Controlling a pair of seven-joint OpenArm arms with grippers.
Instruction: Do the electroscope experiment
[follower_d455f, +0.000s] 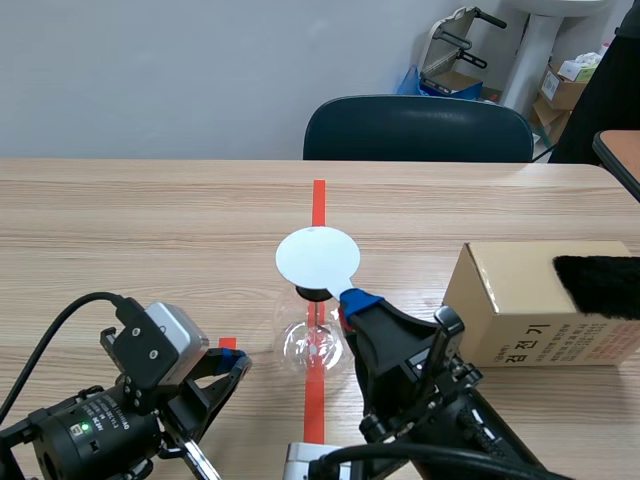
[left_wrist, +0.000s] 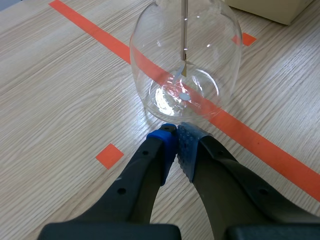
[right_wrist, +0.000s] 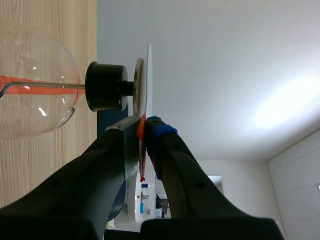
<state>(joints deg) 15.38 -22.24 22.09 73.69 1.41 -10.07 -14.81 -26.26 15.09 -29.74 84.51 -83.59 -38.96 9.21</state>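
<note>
The electroscope is a clear glass flask (follower_d455f: 313, 342) with a black stopper (right_wrist: 105, 86) and a metal rod with foil leaves (left_wrist: 183, 70) hanging inside. It stands on the orange tape line at the table's middle. A thin white disc (follower_d455f: 317, 257) lies flat over the top of the electroscope. My right gripper (follower_d455f: 352, 297) is shut on the disc's near right edge, and a thin red strip shows between its fingers (right_wrist: 160, 145). My left gripper (left_wrist: 176, 142) is shut on nothing, low on the table, its tips just short of the flask's base (left_wrist: 175, 107).
A cardboard box (follower_d455f: 520, 320) stands at the right, with a black furry cloth (follower_d455f: 600, 285) lying on top of it. A dark chair (follower_d455f: 418, 128) stands behind the table's far edge. A small orange tape square (left_wrist: 109, 155) lies beside my left gripper.
</note>
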